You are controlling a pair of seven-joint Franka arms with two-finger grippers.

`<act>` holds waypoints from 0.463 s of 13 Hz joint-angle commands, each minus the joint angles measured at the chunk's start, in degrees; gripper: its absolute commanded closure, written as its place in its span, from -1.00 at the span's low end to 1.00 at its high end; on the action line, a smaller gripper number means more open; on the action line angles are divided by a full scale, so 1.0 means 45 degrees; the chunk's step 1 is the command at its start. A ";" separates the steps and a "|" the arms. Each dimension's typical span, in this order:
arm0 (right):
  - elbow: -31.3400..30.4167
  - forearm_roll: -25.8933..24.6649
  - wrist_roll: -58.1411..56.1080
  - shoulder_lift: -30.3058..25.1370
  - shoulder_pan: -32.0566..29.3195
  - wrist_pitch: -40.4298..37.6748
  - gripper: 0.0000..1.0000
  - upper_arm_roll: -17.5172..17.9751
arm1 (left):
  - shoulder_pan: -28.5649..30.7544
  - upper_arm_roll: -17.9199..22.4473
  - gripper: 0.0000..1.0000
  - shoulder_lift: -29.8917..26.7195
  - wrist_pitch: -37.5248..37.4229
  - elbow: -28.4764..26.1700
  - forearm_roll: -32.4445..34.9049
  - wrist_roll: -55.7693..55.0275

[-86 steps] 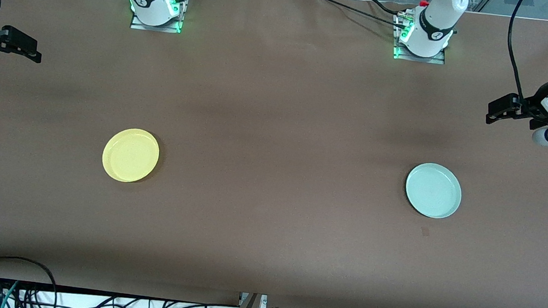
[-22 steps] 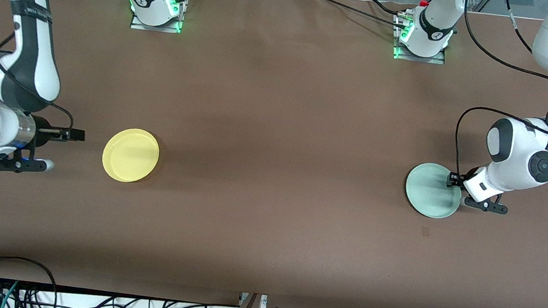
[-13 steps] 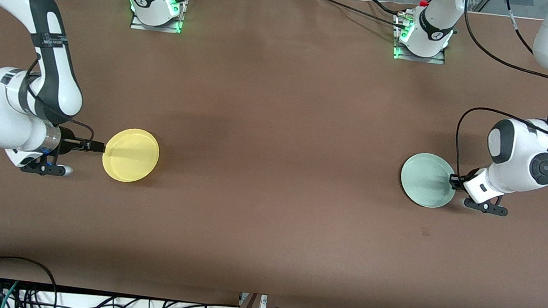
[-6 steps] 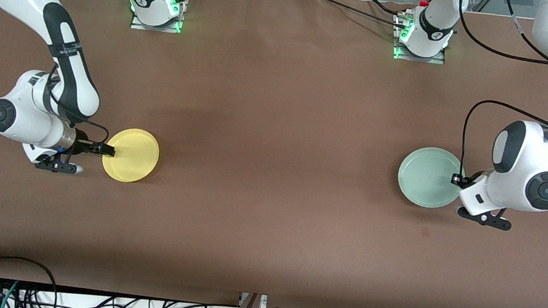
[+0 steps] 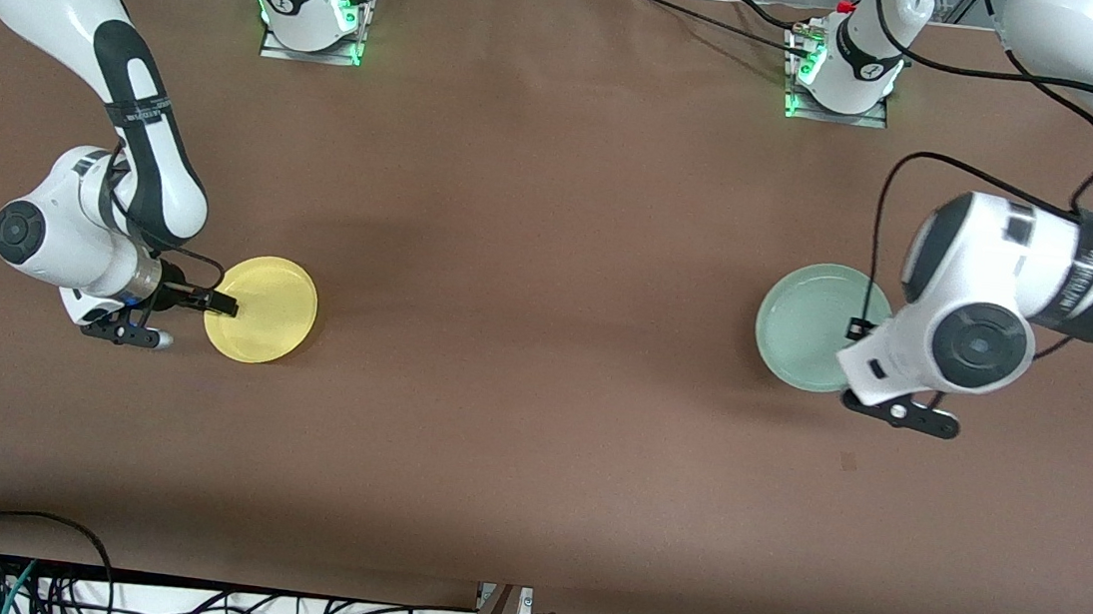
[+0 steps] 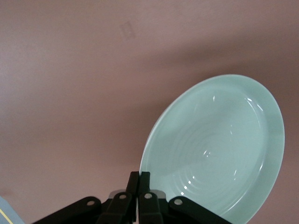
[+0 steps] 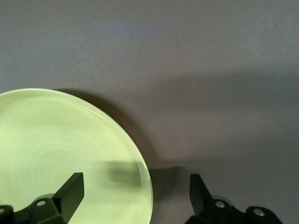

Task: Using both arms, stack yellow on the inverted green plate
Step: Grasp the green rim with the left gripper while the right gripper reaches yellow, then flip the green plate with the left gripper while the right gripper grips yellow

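My left gripper pinches only the rim of the green plate, raised off the table toward the left arm's end, and it may slip when flipped; my right gripper, fingers spread, straddles the yellow plate rim toward the right arm's end.

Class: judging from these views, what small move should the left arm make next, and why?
Probably turn the green plate over. The left gripper is shut on its rim and holds it above the table, hollow side up. The right gripper stands open at the yellow plate.

Robotics lab: bench-mounted arms, cables
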 commanded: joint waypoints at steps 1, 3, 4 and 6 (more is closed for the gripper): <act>-0.0336 0.0423 0.0084 -0.0107 -0.0071 0.0321 -1.00 0.0101 | -0.1614 0.0217 1.00 0.0216 -0.0388 0.0374 0.0479 -0.2462; -0.0376 0.0423 -0.0052 -0.0185 -0.0090 0.0263 -1.00 0.0101 | -0.2630 0.0218 1.00 0.0217 -0.0912 0.0393 0.1063 -0.3254; -0.0376 0.0443 -0.0130 -0.0185 -0.0129 0.0243 -1.00 0.0101 | -0.3023 0.0237 1.00 0.0217 -0.1012 0.0393 0.1472 -0.3468; -0.0395 0.0656 -0.0209 -0.0244 -0.0130 0.0165 -1.00 0.0101 | -0.4114 0.0237 1.00 0.0391 -0.1226 0.0393 0.3107 -0.4171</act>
